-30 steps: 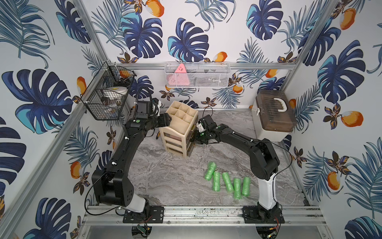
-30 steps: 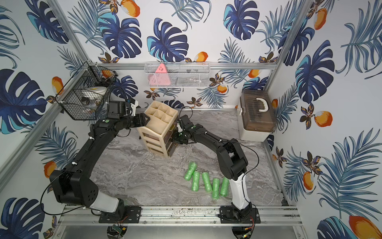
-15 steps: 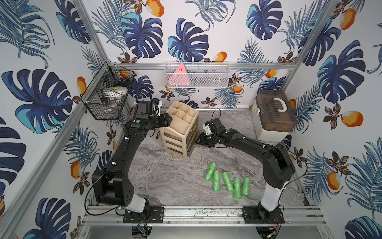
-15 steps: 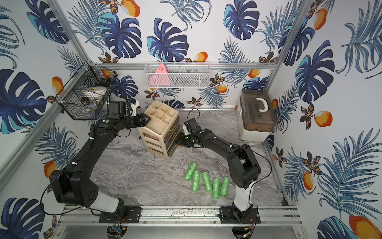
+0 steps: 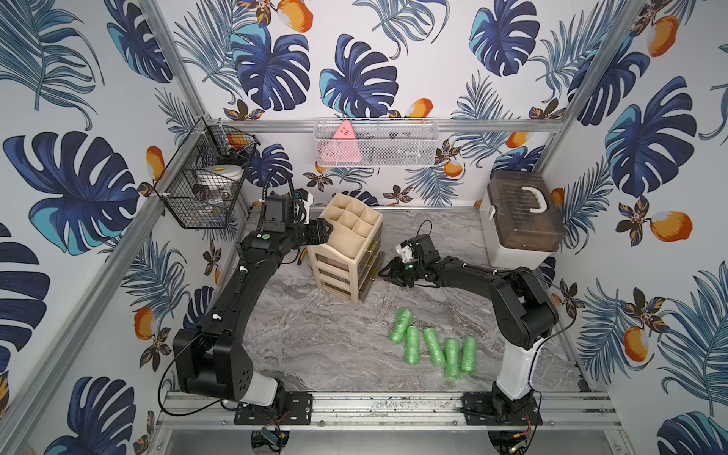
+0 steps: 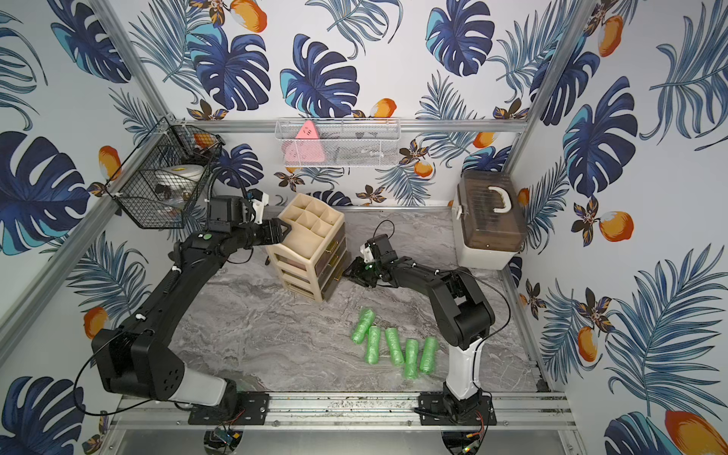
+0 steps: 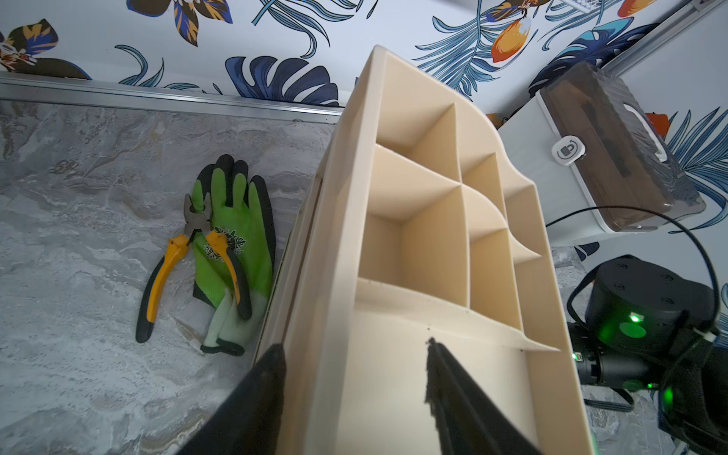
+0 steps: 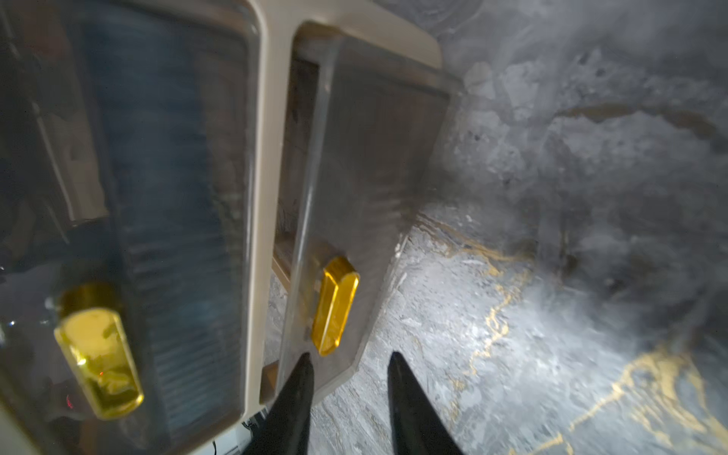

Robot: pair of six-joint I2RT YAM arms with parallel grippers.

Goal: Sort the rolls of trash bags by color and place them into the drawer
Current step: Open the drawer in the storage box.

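Five bright green rolls of crinkly plastic trash bags [image 5: 431, 348] lie side by side on the grey marbled worktop [image 5: 307, 338], near the right arm's base and well apart from the beige plastic drawer unit [image 5: 346, 256] with its smoky translucent drawers. No pink or blue roll lies in the open, and a bluish blur behind one drawer front in the right wrist view is too unclear to name. The lowest drawer [image 8: 374, 157] stands slightly out of its frame. Its amber handle [image 8: 335, 305] is just ahead of the right pincer [image 8: 349, 356], whose jaws are parted with nothing between them. The left pincer [image 7: 354, 343] clasps the unit's upper side wall, apparently steadying it. The step in hand looks to be opening this drawer for the green rolls. Next, the right pincer would need to close on the handle and pull straight outward while the left braces.
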